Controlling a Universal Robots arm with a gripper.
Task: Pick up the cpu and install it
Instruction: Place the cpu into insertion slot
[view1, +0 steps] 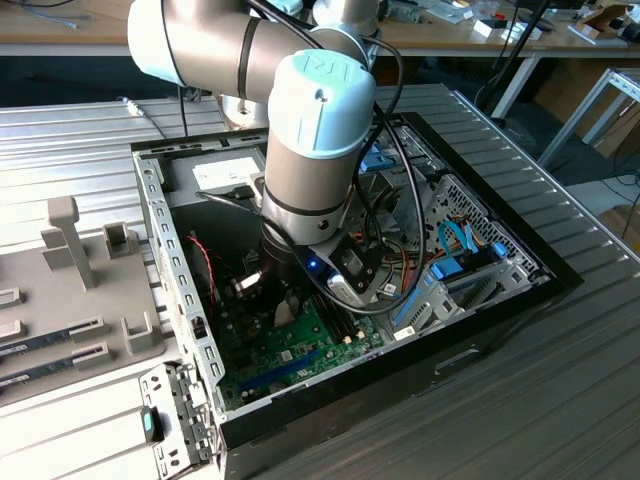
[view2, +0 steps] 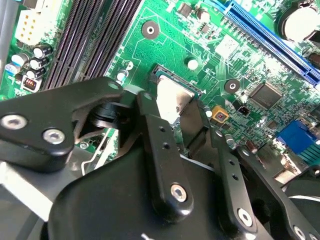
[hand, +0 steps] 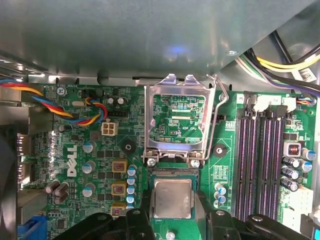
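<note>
Silver cpu (hand: 172, 198), green motherboard (hand: 100, 165)

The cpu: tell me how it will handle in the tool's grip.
The cpu looks flat and metal-topped, so probably stiff, light, and somewhat slippery. Its thin edges give the tool little to hold, so it may tilt. It won't roll.

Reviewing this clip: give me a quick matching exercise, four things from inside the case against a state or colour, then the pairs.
Things:
1. cpu
2. socket frame
3. memory slots
4. gripper

States:
A. flipped open
B. black, vacant
C. silver top, between the fingers
D. closed on the chip's edges

Pairs: 1-C, 2-A, 3-B, 4-D
</note>
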